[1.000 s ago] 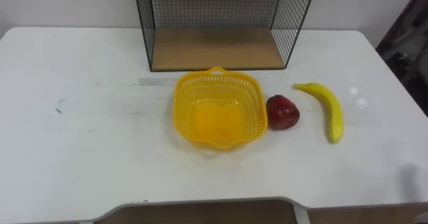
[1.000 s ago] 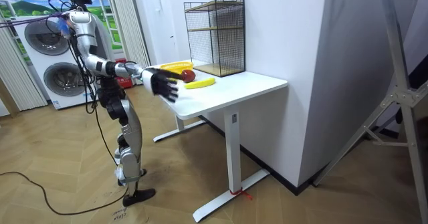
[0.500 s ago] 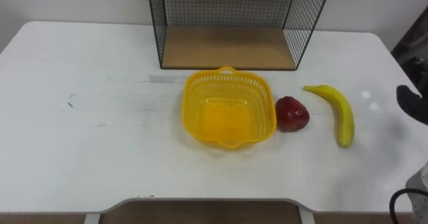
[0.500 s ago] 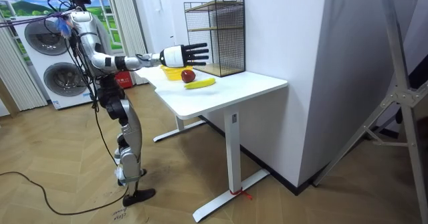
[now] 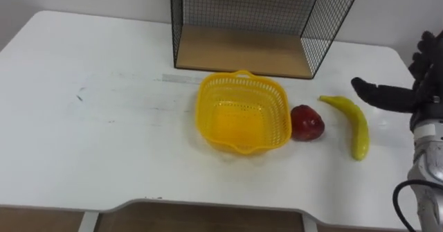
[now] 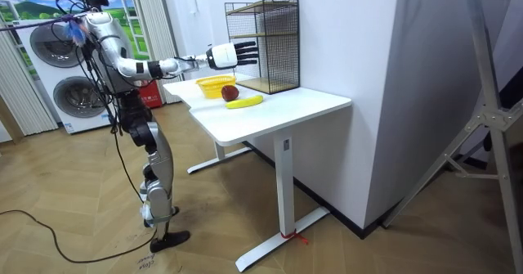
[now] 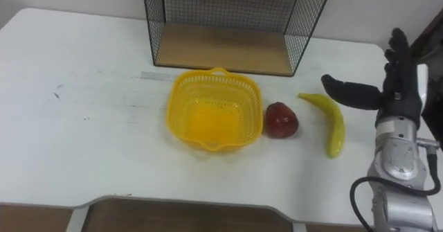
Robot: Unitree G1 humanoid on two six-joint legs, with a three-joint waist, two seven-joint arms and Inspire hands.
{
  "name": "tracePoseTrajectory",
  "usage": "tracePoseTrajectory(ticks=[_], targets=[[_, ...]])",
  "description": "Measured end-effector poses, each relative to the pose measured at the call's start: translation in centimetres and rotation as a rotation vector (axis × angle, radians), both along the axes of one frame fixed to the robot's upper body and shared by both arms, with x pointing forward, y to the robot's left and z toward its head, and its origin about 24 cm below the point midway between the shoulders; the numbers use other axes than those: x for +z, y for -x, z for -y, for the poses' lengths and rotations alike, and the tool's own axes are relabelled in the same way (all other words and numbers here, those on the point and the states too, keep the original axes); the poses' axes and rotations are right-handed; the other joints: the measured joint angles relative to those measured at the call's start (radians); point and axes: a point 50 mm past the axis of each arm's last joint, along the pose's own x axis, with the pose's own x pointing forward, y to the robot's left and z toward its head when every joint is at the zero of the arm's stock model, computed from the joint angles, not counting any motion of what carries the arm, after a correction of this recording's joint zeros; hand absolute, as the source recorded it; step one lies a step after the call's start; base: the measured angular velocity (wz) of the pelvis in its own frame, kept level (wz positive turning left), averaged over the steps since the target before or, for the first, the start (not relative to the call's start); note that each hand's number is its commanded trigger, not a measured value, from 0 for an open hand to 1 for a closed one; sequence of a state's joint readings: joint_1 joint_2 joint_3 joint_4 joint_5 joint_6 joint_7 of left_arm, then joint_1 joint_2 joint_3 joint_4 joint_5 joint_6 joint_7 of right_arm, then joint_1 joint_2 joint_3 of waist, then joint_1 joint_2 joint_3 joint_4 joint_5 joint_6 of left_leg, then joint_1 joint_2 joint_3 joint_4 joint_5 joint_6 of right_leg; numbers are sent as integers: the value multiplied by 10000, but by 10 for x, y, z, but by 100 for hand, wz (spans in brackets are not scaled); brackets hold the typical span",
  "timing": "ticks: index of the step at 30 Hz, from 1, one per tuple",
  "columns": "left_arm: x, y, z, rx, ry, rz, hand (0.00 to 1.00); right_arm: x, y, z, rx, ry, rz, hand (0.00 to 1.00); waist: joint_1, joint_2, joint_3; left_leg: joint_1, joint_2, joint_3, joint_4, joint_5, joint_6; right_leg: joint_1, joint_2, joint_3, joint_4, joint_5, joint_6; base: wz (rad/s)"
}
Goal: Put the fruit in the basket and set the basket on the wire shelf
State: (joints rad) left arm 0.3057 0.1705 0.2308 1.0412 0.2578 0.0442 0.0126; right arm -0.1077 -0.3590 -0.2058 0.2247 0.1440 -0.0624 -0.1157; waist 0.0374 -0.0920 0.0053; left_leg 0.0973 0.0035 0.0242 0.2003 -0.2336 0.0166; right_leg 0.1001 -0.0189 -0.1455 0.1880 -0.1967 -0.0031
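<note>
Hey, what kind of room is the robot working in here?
Probably a home-style laundry or utility room: stacked washing machines stand behind the robot, near a white table carrying a wire shelf, on a wooden floor.

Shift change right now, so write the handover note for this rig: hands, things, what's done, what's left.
Right hand: open, holding nothing, raised over the table's right side, just right of the banana.
Basket: empty, on the table in front of the shelf.
Red fruit: on the table close by the basket's right side, with the banana lying to its right.
Done: nothing yet.
To do: put both fruits into the basket, then set the basket on the shelf.
</note>
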Motion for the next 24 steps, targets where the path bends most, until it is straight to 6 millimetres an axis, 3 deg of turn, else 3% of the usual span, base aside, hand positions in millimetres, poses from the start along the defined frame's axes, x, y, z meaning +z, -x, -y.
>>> tracePoseTrajectory(ticks=[5,10,24], targets=[[0,-4,-1,-60,24,96,0,14,-9,-1,971,992,-87,0,71,-123,-33,-12,1,-18,30,0,0,-1,0,-27,-7,7,-7,0],[1,-9,-2,-186,11,194,0,11,-9,0,1378,1322,-511,0,232,-218,-13,-5,-1,-28,35,-1,0,19,-1,-37,-18,22,-2,0],[-1,-12,0,-293,82,222,0,4,-10,-3,2197,2062,-1295,0,251,-125,7,-155,0,-69,50,-2,-1,-45,3,-60,-27,45,-8,0]])
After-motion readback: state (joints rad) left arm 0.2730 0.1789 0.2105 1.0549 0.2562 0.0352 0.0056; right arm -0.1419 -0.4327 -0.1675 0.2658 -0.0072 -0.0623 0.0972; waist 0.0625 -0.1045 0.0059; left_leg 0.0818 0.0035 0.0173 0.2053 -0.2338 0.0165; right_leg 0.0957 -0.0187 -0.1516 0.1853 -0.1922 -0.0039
